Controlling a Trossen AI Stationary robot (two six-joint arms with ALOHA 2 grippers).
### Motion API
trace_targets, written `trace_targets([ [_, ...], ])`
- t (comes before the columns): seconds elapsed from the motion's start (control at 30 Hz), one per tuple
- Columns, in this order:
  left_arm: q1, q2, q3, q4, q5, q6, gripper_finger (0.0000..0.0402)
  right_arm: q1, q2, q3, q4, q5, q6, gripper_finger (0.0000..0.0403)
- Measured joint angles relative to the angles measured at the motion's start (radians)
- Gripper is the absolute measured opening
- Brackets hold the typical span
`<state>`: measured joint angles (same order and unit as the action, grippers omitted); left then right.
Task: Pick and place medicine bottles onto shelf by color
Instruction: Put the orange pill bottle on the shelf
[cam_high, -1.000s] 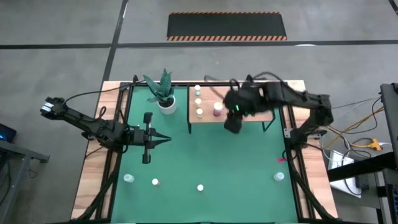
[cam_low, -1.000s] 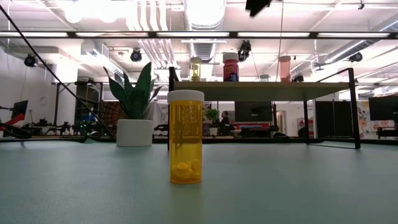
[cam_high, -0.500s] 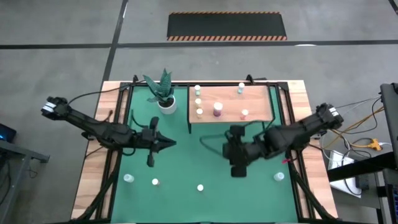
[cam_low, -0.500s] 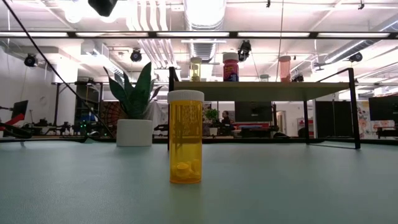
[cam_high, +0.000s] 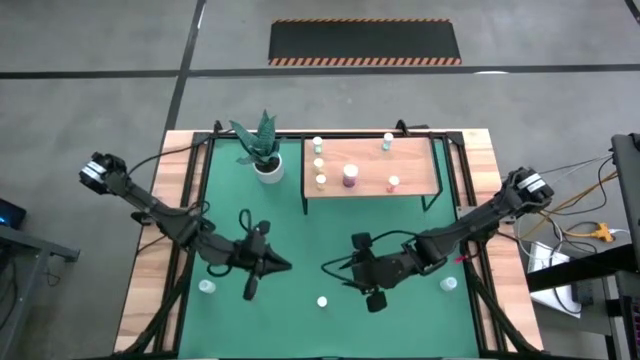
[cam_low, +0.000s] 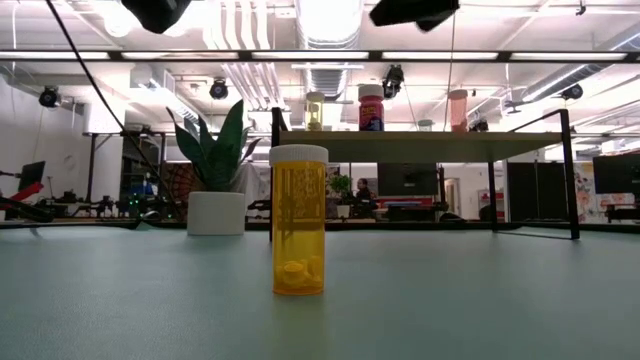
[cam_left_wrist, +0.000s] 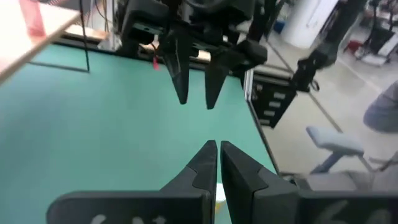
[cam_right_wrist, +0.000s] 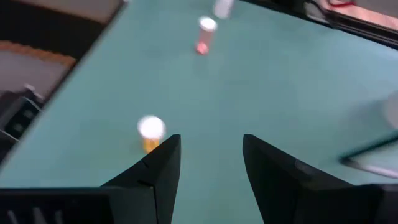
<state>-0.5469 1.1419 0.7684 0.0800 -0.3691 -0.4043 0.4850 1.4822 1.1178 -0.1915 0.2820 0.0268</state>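
**Tabletop inventory: open ground, edges, obstacles**

We list the green mat (cam_high: 300, 250) as mostly bare through its middle. The shelf (cam_high: 370, 168) stands at the mat's far edge, right of centre, carrying six medicine bottles: three whitish-yellow ones in a column along its left side (cam_high: 319, 161), a magenta bottle (cam_high: 350, 176) near the middle, a pale one (cam_high: 388, 141) at the back and a pinkish one (cam_high: 393, 183) toward the front. Just left of the shelf stands a potted plant (cam_high: 265, 160).

Along the mat's near edge we count loose bottles well apart from each other: a yellow bottle (cam_high: 322, 301) at centre, upright, a teal bottle (cam_high: 207, 287) at left and another (cam_high: 449, 284) at right.

The left gripper (cam_high: 285, 266) hangs over the mat left of the yellow bottle, jaws pressed together, empty. The right gripper (cam_high: 352, 268) hangs just beyond and right of that bottle, jaws parted, empty. The two grippers face each other, near but apart.

Black frame rails border the mat on both sides.
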Motion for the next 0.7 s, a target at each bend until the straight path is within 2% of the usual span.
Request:
trace_targets([
  [0.17,-0.004,0.051,0.026,-0.02,-0.001,0.023,0.0004,-0.005,0.005,-0.068,0.132,-0.077,0.05,0.017],
  [0.27,-0.003,0.06,0.032,-0.02,-0.003,0.031,0.0004,-0.005,0.005,-0.111,0.192,-0.08,0.082,0.0185],
  [0.43,-0.002,0.056,0.034,-0.004,-0.013,0.1,0.0004,-0.005,0.033,-0.199,0.408,-0.08,0.086,0.0219],
  [0.53,-0.002,0.049,0.035,0.012,-0.067,0.143,0.0004,-0.005,0.095,-0.227,0.539,-0.08,0.084,0.0237],
  [0.7,-0.002,0.048,0.043,0.019,-0.116,0.179,0.0004,-0.005,0.228,-0.212,0.631,-0.094,0.086,0.0246],
])
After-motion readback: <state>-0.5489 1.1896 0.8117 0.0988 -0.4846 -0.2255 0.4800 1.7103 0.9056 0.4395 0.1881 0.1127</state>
